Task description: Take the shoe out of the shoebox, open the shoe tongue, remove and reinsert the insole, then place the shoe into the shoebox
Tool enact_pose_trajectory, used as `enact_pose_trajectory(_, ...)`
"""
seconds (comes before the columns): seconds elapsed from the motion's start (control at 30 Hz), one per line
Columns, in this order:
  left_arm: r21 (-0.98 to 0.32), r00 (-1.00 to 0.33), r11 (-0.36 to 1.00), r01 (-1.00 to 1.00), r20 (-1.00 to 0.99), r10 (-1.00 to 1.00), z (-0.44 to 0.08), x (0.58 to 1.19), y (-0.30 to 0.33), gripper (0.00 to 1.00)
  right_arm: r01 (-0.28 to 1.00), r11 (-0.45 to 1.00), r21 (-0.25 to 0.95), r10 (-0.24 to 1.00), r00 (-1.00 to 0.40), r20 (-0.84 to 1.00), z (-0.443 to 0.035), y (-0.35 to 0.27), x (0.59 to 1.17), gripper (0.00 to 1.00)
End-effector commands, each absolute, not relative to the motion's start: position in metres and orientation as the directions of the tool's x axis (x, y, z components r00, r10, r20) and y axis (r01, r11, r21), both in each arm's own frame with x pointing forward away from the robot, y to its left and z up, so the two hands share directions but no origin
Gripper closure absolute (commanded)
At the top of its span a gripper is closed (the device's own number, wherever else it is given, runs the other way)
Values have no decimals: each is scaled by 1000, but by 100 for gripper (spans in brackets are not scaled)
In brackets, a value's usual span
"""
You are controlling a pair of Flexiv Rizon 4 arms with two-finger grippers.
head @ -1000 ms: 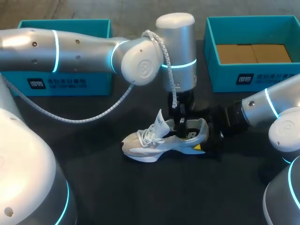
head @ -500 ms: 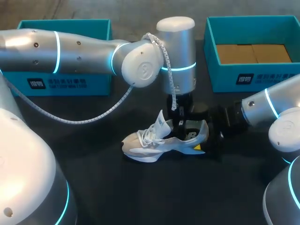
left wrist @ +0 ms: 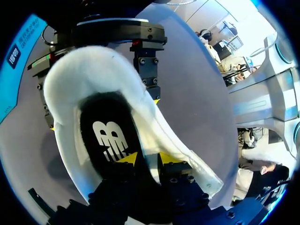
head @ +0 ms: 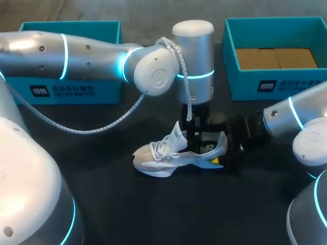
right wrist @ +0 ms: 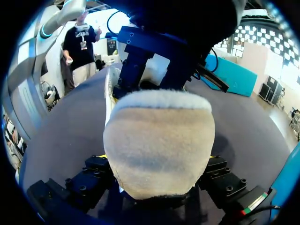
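Pincer (left wrist: pixel 146 158) of left arm (head: pixel 76 56) inside shoe (left wrist: pixel 70 79)

Materials log. We recorded the shoe (head: pixel 179 151) upper as white cloth with napped beige overlays and cloth laces. Its heel collar (right wrist: pixel 159 136) looked fleecy and napped, cream in tone. The insole (left wrist: pixel 108 136) was matt black cloth carrying a white print. The desk (head: pixel 102 204) had a dark, matt, smooth top. The left shoebox (head: pixel 107 89) and right shoebox (head: pixel 240 84) were teal card with a satin finish, and the right one showed bare brown board inside. The left arm (head: pixel 76 56) shell was smooth satin silver, and its cable (head: pixel 76 131) sleeve was ribbed grey. The right pincer (right wrist: pixel 158 161) body was matt black metal with screw heads.
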State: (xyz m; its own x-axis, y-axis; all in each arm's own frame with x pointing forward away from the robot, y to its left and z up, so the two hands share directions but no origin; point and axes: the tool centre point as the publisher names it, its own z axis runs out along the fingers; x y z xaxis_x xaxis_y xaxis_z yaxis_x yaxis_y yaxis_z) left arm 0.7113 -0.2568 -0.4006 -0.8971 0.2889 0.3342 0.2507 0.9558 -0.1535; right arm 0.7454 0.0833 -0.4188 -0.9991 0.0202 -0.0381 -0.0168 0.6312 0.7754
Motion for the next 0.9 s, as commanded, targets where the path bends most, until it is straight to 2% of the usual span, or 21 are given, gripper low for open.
enact_pose_trajectory(0.03, -136, -904, 955, 263, 310, 293, -412, 710, -260, 71, -16, 633, 774, 21, -999, -38, -418, 85, 746, 100)
enact_pose_trajectory(0.13, -121, -917, 954, 274, 267, 297, -417, 711, -260, 71, -16, 633, 774, 21, -999, -38, -418, 85, 746, 100)
enact_pose_trajectory(0.2, -122, -920, 951, 285, 244, 307, -419, 712, -260, 66, -16, 633, 774, 21, -999, -38, -418, 85, 746, 100)
enact_pose_trajectory(0.4, -81, -932, 952, 296, 193, 306, -428, 715, -258, 69, -16, 633, 774, 21, -999, -38, -418, 85, 746, 100)
enact_pose_trajectory(0.5, -57, -937, 953, 297, 175, 302, -434, 718, -256, 78, -16, 633, 774, 21, -999, -38, -418, 85, 746, 100)
enact_pose_trajectory(0.57, -41, -942, 956, 290, 163, 292, -437, 720, -256, 91, -16, 633, 774, 21, -999, -38, -418, 85, 746, 100)
enact_pose_trajectory(0.6, -31, -943, 955, 294, 154, 295, -438, 720, -255, 100, -16, 633, 774, 21, -999, -38, -418, 85, 746, 100)
enact_pose_trajectory(0.9, -41, -943, 953, 300, 137, 303, -429, 723, -250, 100, -16, 633, 774, 21, -999, -38, -418, 85, 746, 100)
